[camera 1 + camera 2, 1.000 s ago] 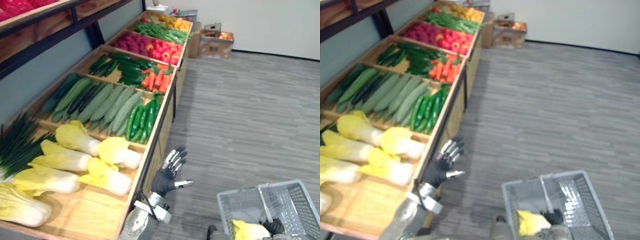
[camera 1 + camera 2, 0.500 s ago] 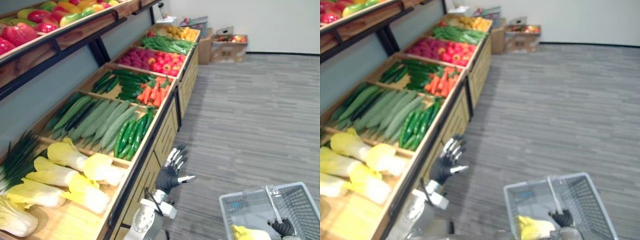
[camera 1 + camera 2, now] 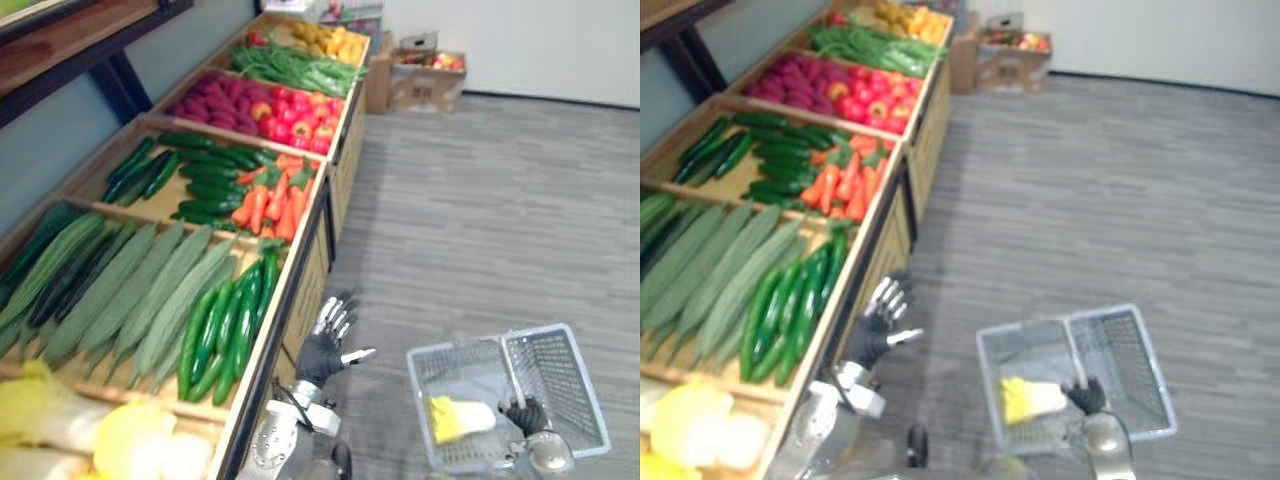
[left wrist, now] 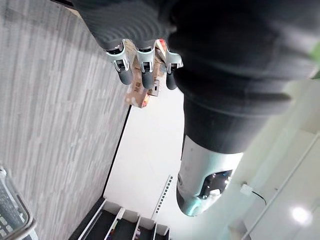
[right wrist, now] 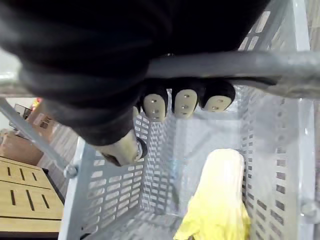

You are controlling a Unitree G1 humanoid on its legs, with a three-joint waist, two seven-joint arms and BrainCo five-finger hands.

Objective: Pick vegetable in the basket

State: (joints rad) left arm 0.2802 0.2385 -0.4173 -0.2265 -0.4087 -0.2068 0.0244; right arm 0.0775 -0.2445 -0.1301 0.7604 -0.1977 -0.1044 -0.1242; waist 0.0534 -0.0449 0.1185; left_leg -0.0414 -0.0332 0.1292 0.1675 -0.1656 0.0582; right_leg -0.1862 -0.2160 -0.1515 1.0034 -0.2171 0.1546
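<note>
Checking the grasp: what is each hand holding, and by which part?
The right hand is curled round the handle of the grey basket; left hand, open, holds nothing.

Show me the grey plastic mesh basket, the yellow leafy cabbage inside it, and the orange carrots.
grey plastic mesh basket (image 3: 556,376), left eye view, bare mesh beside the handle.
yellow leafy cabbage (image 3: 460,418), left eye view, its middle.
orange carrots (image 3: 272,200), left eye view, middle of the pile.

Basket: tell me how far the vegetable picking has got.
Done: one yellow-white cabbage lies inside the grey basket. In hand: the right hand is curled round the basket's handle, holding it; the left hand is open and empty beside the stand's edge, near the green cucumbers. Left: if more is wanted, the next vegetable has not been picked yet.
</note>
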